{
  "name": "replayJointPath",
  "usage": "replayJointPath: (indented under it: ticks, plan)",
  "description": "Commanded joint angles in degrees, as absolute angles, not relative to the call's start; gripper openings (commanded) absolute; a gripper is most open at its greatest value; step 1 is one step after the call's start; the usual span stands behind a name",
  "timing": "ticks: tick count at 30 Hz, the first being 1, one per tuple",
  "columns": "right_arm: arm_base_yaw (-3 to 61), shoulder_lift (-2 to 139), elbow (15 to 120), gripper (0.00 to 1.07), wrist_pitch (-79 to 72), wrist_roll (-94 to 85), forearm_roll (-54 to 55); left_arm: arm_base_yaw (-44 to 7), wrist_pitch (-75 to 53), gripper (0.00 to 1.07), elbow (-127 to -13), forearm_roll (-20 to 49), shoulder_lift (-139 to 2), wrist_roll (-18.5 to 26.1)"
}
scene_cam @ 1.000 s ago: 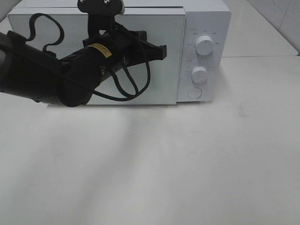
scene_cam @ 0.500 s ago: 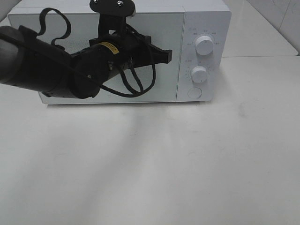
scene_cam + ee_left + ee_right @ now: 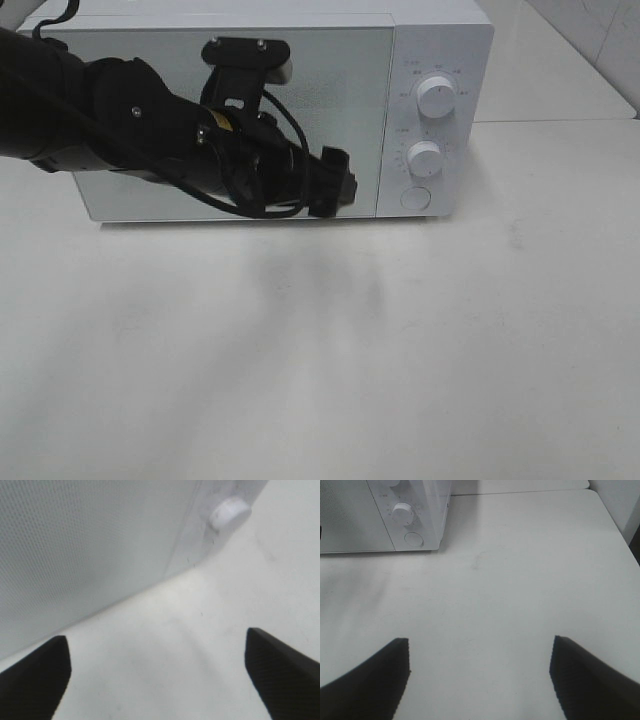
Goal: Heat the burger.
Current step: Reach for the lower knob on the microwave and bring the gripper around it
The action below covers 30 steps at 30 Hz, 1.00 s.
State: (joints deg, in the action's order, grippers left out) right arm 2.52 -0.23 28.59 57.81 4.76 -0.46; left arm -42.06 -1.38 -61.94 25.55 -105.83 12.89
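Plainly, the burger shows in none of the views, and where it sits cannot be told. The white microwave (image 3: 470, 60) at the upper middle of the overhead frame has its door (image 3: 345, 80) shut, and the panel is too dull to see through.

The left gripper (image 3: 335, 190) hangs in front of the door's lower right corner, just left of the control strip. In its wrist view the left gripper (image 3: 156, 635) has its two dark fingers (image 3: 35, 675) spread wide over bare table, with nothing between them and nothing touched. The right gripper (image 3: 480, 641) is likewise spread and empty, well back from the oven.

On the control strip sit an upper knob (image 3: 435, 96), a lower knob (image 3: 424, 158) and a round button (image 3: 415, 197). The print ringing the knobs is too small to read. A small yellow label (image 3: 210, 122) on the left arm is also unreadable.

The white table (image 3: 400, 350) lies bare across the whole lower half of the overhead frame. Its right edge (image 3: 610, 515) shows at the upper right of the right wrist view.
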Motion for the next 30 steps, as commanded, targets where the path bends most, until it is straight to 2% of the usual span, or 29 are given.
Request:
replayJointPath:
  ticks: [1, 3, 5, 9, 17, 18, 21, 23, 25, 26, 27, 28, 30]
  plan:
    - [2.01, -1.89, 28.42, 0.76, 57.07, 4.64, -0.40, -41.94, -8.42, 1.00, -61.82, 25.55, -105.20, 12.95]
    - [2.01, -1.89, 28.42, 0.76, 57.07, 4.64, -0.40, -41.94, -19.37, 0.98, -61.94, 24.12, -105.14, 12.95]
    - [2.01, -1.89, 28.42, 0.76, 57.07, 4.64, -0.40, -41.94, -21.54, 0.98, -61.94, 23.55, -105.14, 12.95]
    - [2.01, -1.89, 28.42, 0.76, 57.07, 4.70, -0.40, -41.94, -34.21, 0.98, -61.94, 19.71, -103.42, 12.95]
    - [2.01, -1.89, 28.42, 0.76, 57.07, 4.70, -0.40, -39.88, -44.40, 0.98, -61.94, 17.82, -98.32, 12.38]
    - [2.01, -1.89, 28.42, 0.76, 57.07, 4.70, -0.40, -37.70, -46.98, 0.98, -61.94, 17.82, -96.49, 11.34]
    - [2.01, -1.89, 28.42, 0.76, 57.07, 4.70, -0.40, -36.67, -48.36, 0.98, -61.94, 17.82, -95.63, 11.23]
    - [2.01, -1.89, 28.42, 0.76, 57.07, 4.70, -0.40, -29.97, -53.63, 0.98, -61.94, 17.53, -92.19, 11.40]
    - [2.01, -1.89, 28.42, 0.76, 57.07, 4.70, -0.40, -28.59, -55.00, 0.98, -61.94, 17.30, -91.39, 11.40]
    - [2.01, -1.89, 28.42, 0.76, 57.07, 4.70, -0.40, -25.32, -57.07, 0.98, -61.94, 16.67, -89.27, 11.40]
    - [2.01, -1.89, 28.42, 0.76, 57.07, 4.70, -0.40, -25.32, -57.07, 0.98, -61.94, 16.67, -89.27, 11.40]
    - [2.01, -1.89, 28.42, 0.76, 57.07, 4.70, -0.40, -21.77, -59.30, 0.98, -61.94, 15.81, -86.92, 11.40]
    - [2.01, -1.89, 28.42, 0.76, 57.07, 4.70, -0.40, -20.28, -60.16, 0.98, -61.94, 15.36, -85.94, 11.23]
